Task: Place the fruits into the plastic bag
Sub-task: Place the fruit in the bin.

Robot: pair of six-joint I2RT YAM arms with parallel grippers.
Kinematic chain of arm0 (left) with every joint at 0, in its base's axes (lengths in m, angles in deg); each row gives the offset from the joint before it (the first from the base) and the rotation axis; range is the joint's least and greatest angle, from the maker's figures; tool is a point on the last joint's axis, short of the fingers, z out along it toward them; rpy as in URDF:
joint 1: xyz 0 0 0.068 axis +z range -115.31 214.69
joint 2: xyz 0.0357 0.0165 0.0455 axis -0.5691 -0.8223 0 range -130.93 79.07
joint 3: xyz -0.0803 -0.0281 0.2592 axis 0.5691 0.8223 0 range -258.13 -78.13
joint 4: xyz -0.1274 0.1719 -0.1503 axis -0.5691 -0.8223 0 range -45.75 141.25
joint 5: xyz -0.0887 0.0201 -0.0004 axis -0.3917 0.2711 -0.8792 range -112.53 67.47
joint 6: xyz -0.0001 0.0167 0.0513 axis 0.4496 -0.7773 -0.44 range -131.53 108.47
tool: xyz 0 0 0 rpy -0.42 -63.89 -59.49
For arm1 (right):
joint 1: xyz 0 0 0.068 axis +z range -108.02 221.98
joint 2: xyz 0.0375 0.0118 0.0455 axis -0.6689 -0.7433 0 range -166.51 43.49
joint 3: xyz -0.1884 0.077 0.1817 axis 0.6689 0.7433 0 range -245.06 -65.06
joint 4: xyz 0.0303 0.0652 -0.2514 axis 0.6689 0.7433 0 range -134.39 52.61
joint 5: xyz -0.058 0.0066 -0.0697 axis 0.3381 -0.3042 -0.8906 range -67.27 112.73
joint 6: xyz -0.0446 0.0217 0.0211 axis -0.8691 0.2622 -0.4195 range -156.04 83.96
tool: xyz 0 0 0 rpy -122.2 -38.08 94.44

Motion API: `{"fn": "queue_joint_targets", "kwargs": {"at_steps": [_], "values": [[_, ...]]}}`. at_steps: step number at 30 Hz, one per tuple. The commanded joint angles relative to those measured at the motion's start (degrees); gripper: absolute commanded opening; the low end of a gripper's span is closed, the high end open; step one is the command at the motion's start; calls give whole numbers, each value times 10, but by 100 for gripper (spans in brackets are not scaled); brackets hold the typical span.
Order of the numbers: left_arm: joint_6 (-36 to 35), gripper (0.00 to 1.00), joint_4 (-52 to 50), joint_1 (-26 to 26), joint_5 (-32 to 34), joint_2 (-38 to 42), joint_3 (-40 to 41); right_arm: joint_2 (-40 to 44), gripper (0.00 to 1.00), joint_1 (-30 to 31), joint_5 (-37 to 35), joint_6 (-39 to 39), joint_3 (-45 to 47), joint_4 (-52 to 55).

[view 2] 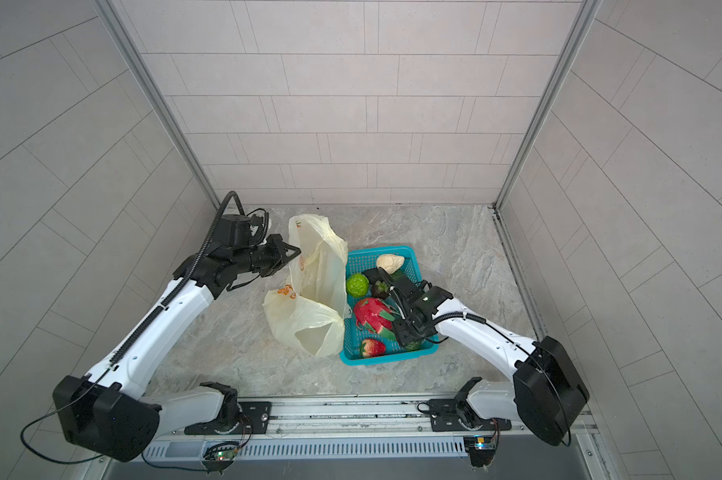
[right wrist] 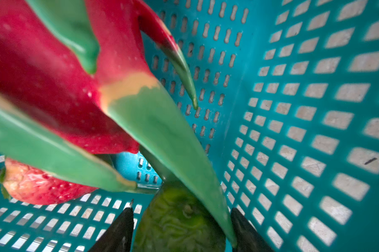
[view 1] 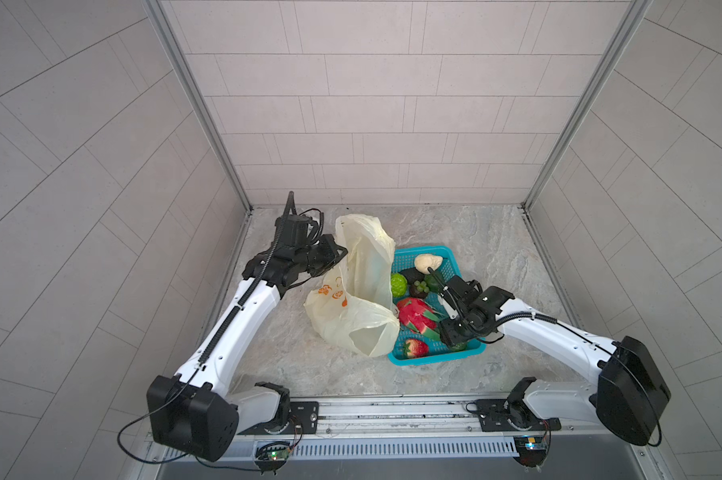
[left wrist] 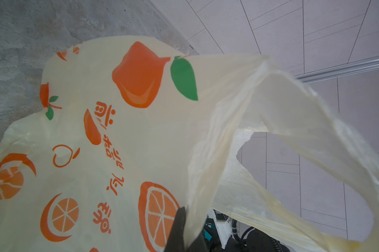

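Observation:
The cream plastic bag (view 1: 351, 320) with orange prints stands open on the floor, left of the basket. My left gripper (view 1: 334, 254) is shut on the bag's upper edge and holds it up; in the left wrist view the film (left wrist: 140, 141) runs between the jaws (left wrist: 185, 233). My right gripper (right wrist: 182, 209) reaches down into the basket's front right corner, open, with a dark green wrinkled fruit (right wrist: 177, 224) between its fingers. Dragon fruit (view 1: 415, 316), strawberry (view 1: 414, 348), lime-green fruit (view 1: 398, 284), purple piece (view 1: 419, 289) and beige piece (view 1: 428, 262) lie in the basket.
The teal perforated basket (view 1: 434, 359) sits against the bag's right side. A green scale of the dragon fruit (right wrist: 162, 131) hangs over the dark green fruit, by my right finger. Grey walls enclose the marbled floor (view 1: 496, 249) on three sides.

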Motion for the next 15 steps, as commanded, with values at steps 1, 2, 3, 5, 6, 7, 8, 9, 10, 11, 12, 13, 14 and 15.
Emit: {"fn": "queue_joint_targets", "kwargs": {"at_steps": [1, 2, 3, 5, 6, 7, 8, 9, 10, 11, 12, 13, 14, 15], "values": [[-12, 0, -8, 3, 9, 9, 1, 7, 65, -2, -11, 9, 8, 24], [-12, 0, -8, 3, 10, 8, 2, 10, 65, -2, -12, 10, 8, 24], [-12, 0, -9, 3, 9, 7, 1, 11, 64, -2, -12, 11, 6, 26], [-11, 0, -9, 3, 10, 7, -1, 9, 64, -2, -10, 14, 1, 36], [-11, 0, -9, 3, 9, 5, -1, 8, 64, -2, -10, 14, -1, 40], [-12, 0, -9, 3, 9, 5, -2, 8, 64, -2, -11, 16, -3, 45], [-12, 0, -9, 3, 10, 5, -3, 10, 64, -1, -16, 17, -6, 50], [-12, 0, -9, 3, 10, 5, -2, 12, 64, -2, -20, 18, -9, 55], [-12, 0, -8, 3, 11, 4, -2, 17, 64, -1, -26, 19, -12, 60], [-12, 0, -9, 3, 10, 4, -2, 22, 64, -1, -32, 21, -14, 63], [-12, 0, -9, 3, 11, 4, -2, 28, 64, -2, -38, 22, -14, 64], [-12, 0, -8, 2, 11, 3, -1, 35, 63, -1, -38, 20, -13, 65], [-12, 0, -8, 2, 11, 2, 0, 39, 63, -1, -38, 18, -12, 63], [-12, 0, -8, 3, 11, 1, -1, 42, 62, -1, -35, 17, -10, 61]]}}
